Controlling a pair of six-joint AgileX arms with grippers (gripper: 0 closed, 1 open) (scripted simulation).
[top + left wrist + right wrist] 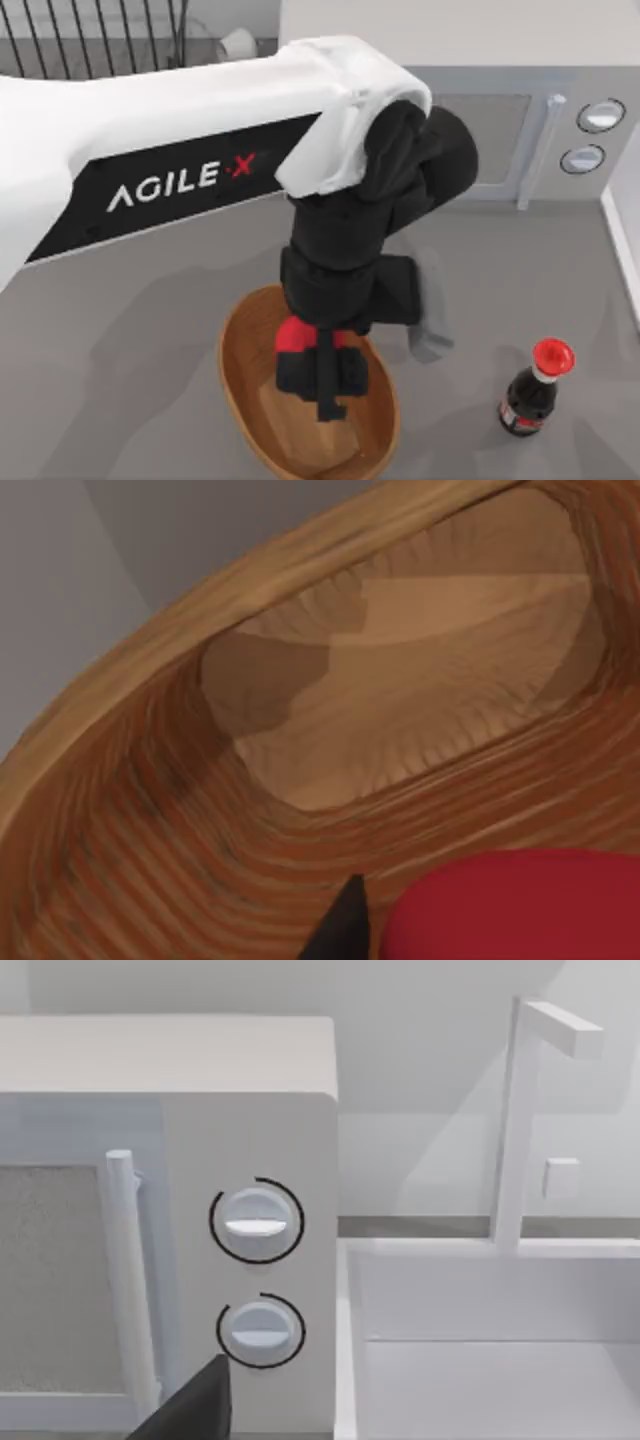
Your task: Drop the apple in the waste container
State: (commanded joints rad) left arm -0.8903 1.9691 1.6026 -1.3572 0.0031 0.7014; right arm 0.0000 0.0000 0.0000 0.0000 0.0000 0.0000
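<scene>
open basket [240, 375] under left tool [325, 385], bottle [535, 390] well right

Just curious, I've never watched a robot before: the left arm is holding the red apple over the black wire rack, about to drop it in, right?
Not quite. The left hand holds the apple over the tan-brown basket, not the black wire rack, which stands at the table's far left. The top view shows it; the left wrist view looks straight into the basket.
</scene>
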